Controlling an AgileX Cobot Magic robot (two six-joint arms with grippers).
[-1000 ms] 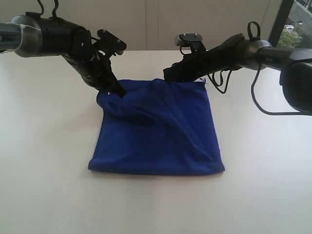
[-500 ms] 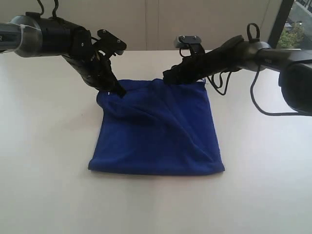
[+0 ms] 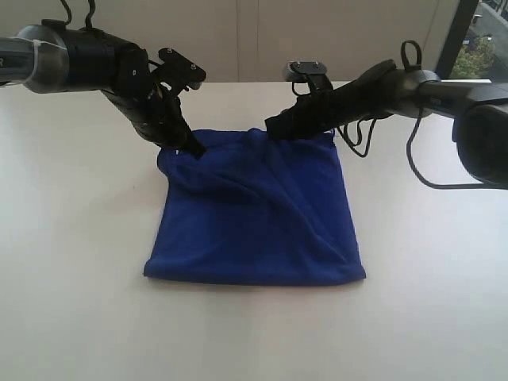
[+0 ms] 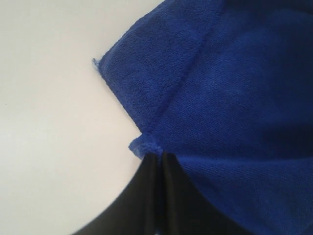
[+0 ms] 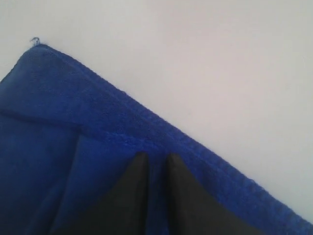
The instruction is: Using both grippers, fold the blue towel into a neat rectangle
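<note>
Exterior view: left pincer [image 3: 193,149] clamps and right pincer [image 3: 272,125] closes on blue towel [image 3: 254,218] edge.

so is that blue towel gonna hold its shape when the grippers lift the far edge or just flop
Probably floppy: the blue towel sags in diagonal creases between the left gripper and right gripper. Likely light, since a small pinch at its edge seems enough to hold it raised. Its fuzzy weave should catch on the fingertips rather than slip.
</note>
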